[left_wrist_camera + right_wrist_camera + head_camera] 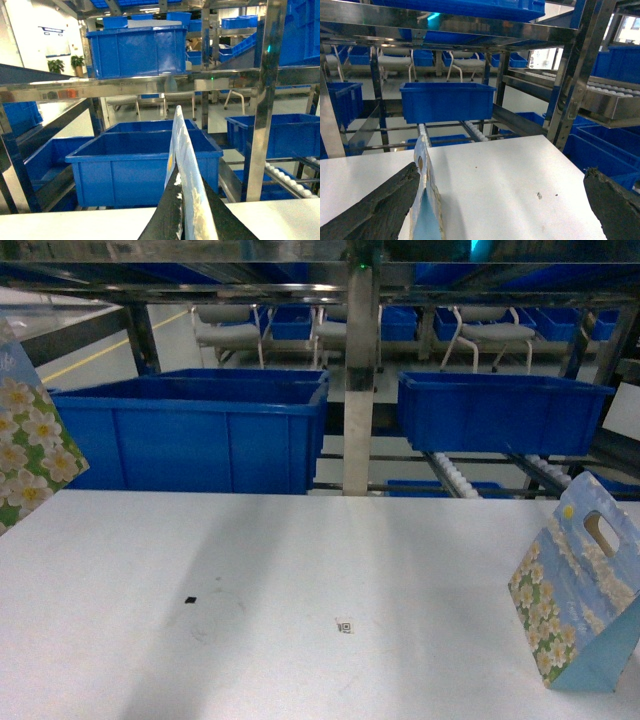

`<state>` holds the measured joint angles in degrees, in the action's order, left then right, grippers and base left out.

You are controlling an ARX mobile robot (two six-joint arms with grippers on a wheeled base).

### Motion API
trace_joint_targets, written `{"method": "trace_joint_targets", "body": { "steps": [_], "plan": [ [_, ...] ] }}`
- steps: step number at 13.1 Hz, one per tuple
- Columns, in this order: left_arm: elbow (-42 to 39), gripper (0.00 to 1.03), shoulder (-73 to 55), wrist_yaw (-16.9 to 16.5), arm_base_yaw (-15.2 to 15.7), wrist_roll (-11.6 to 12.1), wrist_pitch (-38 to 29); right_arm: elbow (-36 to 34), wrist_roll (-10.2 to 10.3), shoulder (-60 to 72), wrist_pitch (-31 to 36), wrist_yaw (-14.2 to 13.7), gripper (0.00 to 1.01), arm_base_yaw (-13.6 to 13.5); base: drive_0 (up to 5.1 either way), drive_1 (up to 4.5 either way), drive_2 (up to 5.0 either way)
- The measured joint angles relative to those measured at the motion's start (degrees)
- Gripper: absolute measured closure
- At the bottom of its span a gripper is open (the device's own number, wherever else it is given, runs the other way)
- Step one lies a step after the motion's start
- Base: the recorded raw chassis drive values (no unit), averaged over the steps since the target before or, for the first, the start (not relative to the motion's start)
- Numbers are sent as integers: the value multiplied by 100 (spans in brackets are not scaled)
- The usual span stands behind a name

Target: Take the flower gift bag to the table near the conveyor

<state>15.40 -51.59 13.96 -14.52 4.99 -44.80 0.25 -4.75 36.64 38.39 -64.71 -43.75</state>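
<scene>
Head view: one flower gift bag [578, 595] stands upright on the white surface [300, 600] at the right edge, apart from any arm; a second floral bag [28, 440] hangs tilted at the left edge, off the surface. Conveyor [455, 478] racking with blue bins [195, 435] is just behind. Left wrist view: left gripper [187, 212] fingers are clamped on the held bag's thin edge (seen edge-on), above the surface. Right wrist view: right gripper [502, 210] fingers are spread wide, holding nothing, the placed bag just beside the left finger [375, 210]. Judgement: one bag looks delivered; the left one is not yet set down.
</scene>
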Motion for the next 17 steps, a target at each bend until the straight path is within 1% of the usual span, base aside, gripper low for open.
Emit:
{"method": "trace_joint_targets", "body": {
  "steps": [2, 3, 4, 5, 7, 8, 9, 10, 14, 15, 17],
  "plan": [
    [0, 101, 0, 0, 0, 0, 0, 0, 0, 0, 0, 0, 3, 0, 0, 0, 0],
    [-13, 101, -289, 160, -107, 2, -529, 0, 0, 0, 0, -2, 3, 0, 0, 0, 0],
    [-13, 101, -938, 282, -280, 9, -1237, 0, 2, 0, 0, 0, 3, 0, 0, 0, 0],
    [-13, 101, -1742, 391, -422, 105, -1773, 0, 2, 0, 0, 0, 3, 0, 0, 0, 0],
    [81, 101, -2896, 511, -533, 149, -2723, 0, 2, 0, 0, -2, 3, 0, 0, 0, 0],
    [232, 101, -3344, 660, -531, 149, -2898, 0, 2, 0, 0, -2, 3, 0, 0, 0, 0],
    [343, 101, -3917, 802, -511, 151, -2894, 0, 2, 0, 0, -2, 3, 0, 0, 0, 0],
    [363, 101, -4225, 859, -509, 153, -2879, 0, 2, 0, 0, 0, 3, 0, 0, 0, 0],
    [431, 101, -4872, 918, -498, 164, -2846, 0, 2, 0, 0, -2, 3, 0, 0, 0, 0],
    [535, 101, -5193, 962, -481, 168, -2846, 0, 2, 0, 0, 0, 3, 0, 0, 0, 0],
    [935, 101, -5884, 1158, -522, 195, -2850, 0, 2, 0, 0, -2, 3, 0, 0, 0, 0]
  ]
}}
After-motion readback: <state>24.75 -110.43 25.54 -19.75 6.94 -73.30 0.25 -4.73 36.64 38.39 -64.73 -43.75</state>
